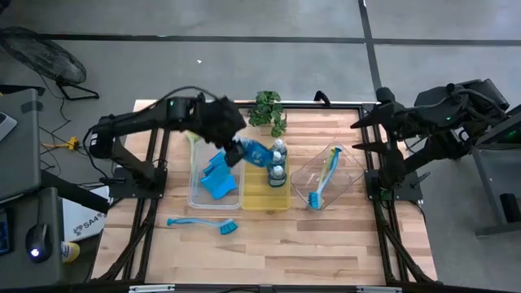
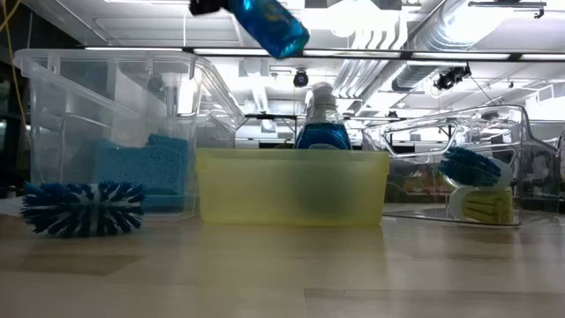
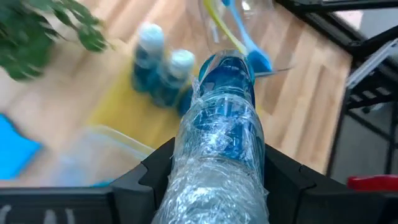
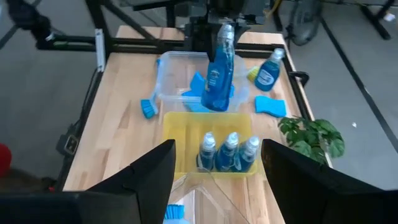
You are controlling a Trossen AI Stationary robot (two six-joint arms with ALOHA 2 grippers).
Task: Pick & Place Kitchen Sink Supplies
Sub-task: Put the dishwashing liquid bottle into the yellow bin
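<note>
My left gripper (image 1: 234,151) hangs over the middle of the table, shut on a clear bottle of blue dish soap (image 1: 256,152). The bottle is above the far-left part of the yellow tray (image 1: 262,199). Three more soap bottles (image 4: 227,152) stand upright in that tray. Blue sponges (image 1: 216,177) lie in the clear tray (image 1: 195,195) on the left. Two brushes (image 1: 324,181) lie in the tilted clear tray (image 1: 303,171) on the right. My right gripper (image 1: 360,135) waits open, raised at the table's right edge. My left gripper pinches the bottle's two sides (image 3: 186,163) between its two fingers, on the clear end toward the cap. The fingers slant down from the table's left and lie along the bottle. The bottle is lifted clear and tilted, its blue-filled base (image 3: 227,68) pointing down toward the table's right.
A blue brush (image 1: 203,222) lies on the wood in front of the left tray. A potted plant (image 1: 269,110) stands at the far edge. Another soap bottle (image 4: 268,71) and a sponge (image 4: 269,106) lie on the table's far-left part, beside a yellow-green brush (image 1: 192,142).
</note>
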